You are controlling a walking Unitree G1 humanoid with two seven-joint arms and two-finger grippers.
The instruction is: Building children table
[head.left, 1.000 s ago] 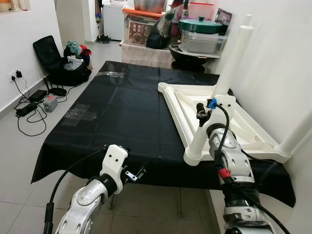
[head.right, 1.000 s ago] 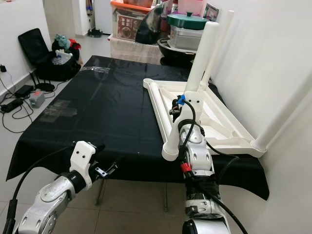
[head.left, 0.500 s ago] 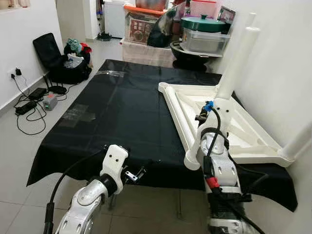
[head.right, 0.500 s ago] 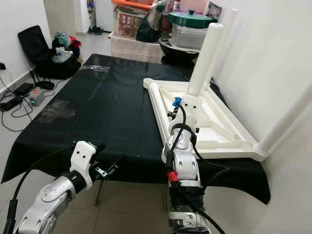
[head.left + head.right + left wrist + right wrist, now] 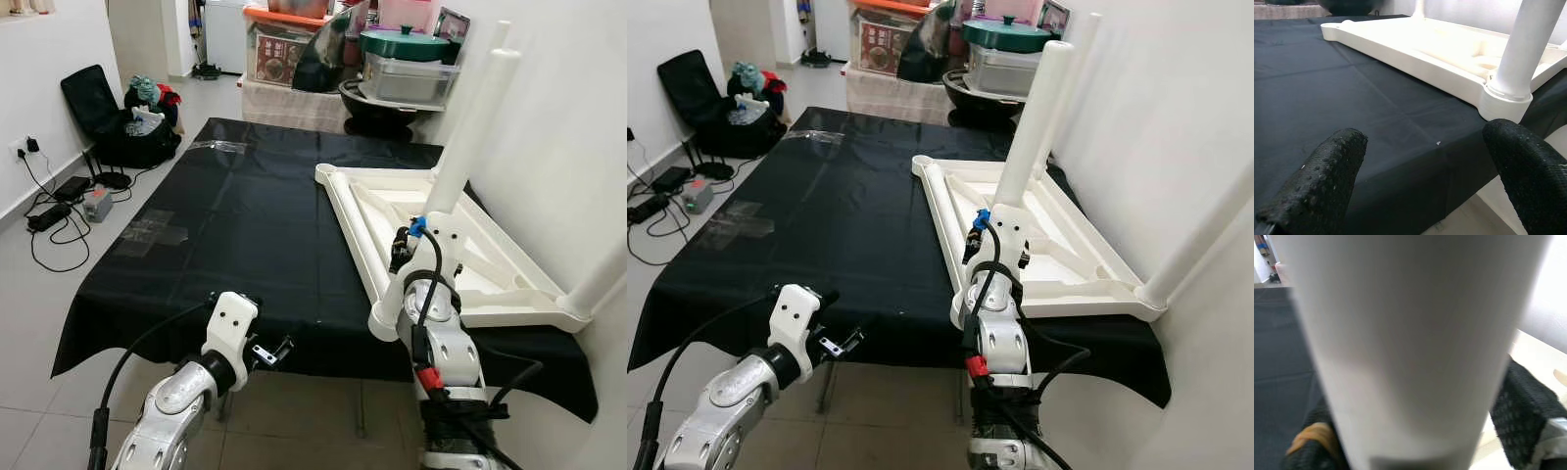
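1. Black cloth-covered work table (image 5: 235,225), centre.
2. Black open suitcase (image 5: 86,103) at 10 o'clock, clothes piled inside.
3. Green-lidded pot (image 5: 404,44) on clear storage bin (image 5: 407,82), 1 o'clock.
4. Cables, power strip (image 5: 47,217) on floor, 9 o'clock.

A white wall (image 5: 578,117) ran along the black-clothed table's (image 5: 245,225) right edge; grey floor tiles (image 5: 39,294) lay left; storage boxes (image 5: 294,49) stood beyond.

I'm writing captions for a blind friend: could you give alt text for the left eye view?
The robot's right end effector grips a white table leg standing in the near corner of an upside-down white tabletop on a black-covered table. Its left end effector hovers open at the table's near edge.
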